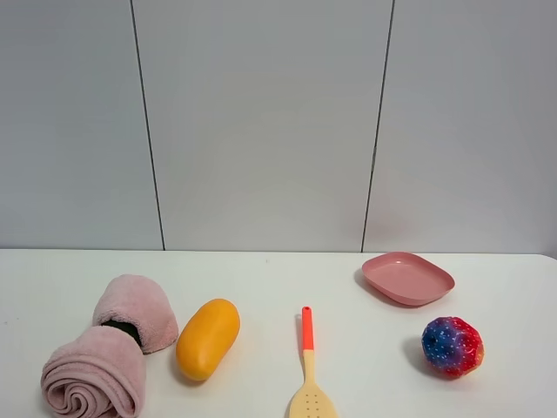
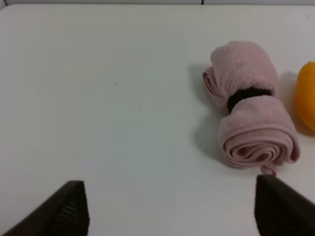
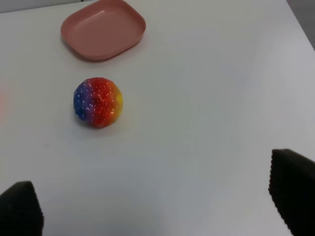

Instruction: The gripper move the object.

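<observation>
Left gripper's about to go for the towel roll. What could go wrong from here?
1. The orange fruit lies right beside the towel; a wide approach by the open left gripper could knock it and set it rolling.
2. The towel is soft, with two bulging ends and a dark band at its middle; pinching one end may only pull out loose folds and let it unroll or sag.
3. It sits with bare table to its left, so a push could slide it away.
</observation>
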